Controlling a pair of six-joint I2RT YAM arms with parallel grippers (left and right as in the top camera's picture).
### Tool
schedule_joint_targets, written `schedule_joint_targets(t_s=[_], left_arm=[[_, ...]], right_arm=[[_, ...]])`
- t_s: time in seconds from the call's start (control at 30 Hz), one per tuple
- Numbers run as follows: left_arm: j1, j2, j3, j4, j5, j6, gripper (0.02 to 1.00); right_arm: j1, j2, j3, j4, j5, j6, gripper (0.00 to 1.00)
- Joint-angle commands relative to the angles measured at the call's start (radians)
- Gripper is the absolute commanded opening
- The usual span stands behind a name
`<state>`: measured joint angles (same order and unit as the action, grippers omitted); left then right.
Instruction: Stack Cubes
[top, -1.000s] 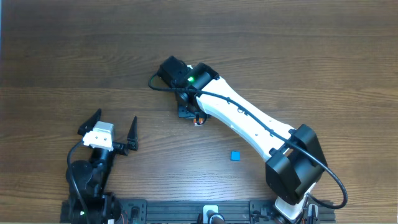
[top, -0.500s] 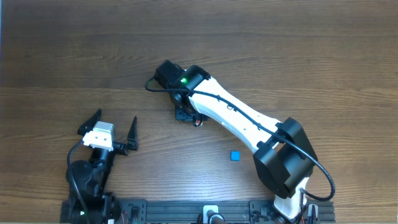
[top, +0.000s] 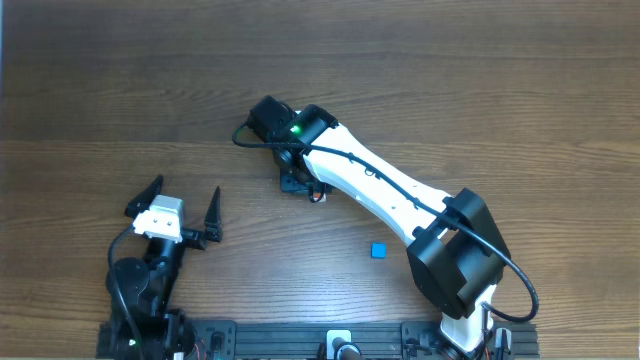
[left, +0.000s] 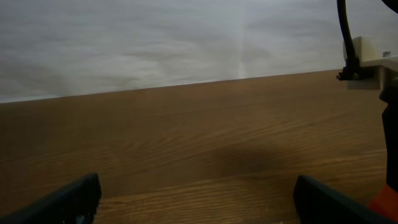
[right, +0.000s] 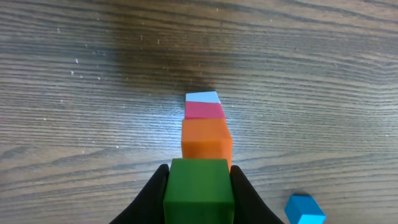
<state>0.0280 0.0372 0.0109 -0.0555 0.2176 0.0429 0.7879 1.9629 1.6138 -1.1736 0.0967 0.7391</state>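
Four cubes make up the column near the middle of the wooden worktop: in the right wrist view a green cube is uppermost, then an orange cube, a red cube and a pale blue cube lowest against the wood. The right gripper pinches the green cube, one dark finger pressed on each side face; whether that cube rests on the orange one or hangs just above it cannot be told. A fifth, bright blue cube lies alone on the wood, apart from the column and nearer the front edge, about midway along it. The right arm rises from its base by the front edge, right of the middle, and stretches diagonally toward the centre, its white link nearly straight, a green light glowing on the black wrist, the gripper pointing down over the column. The left arm is folded over its base near the front left corner, and the left gripper is held well up with its two black fingers spread wide, facing along the wood toward the far edge
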Motion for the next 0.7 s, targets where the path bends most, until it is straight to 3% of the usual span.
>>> schedule_joint_targets(t_s=[0.03, 0.7], left_arm=[[-0.005, -0.005, -0.005, 0.000, 0.010, 0.018, 1.000], [-0.005, -0.005, -0.005, 0.000, 0.010, 0.018, 1.000]], right_arm=[[-0.006, 0.019, 0.008, 0.007, 0.014, 0.015, 0.016], [-0.017, 0.019, -0.016, 0.015, 0.029, 0.016, 0.031]])
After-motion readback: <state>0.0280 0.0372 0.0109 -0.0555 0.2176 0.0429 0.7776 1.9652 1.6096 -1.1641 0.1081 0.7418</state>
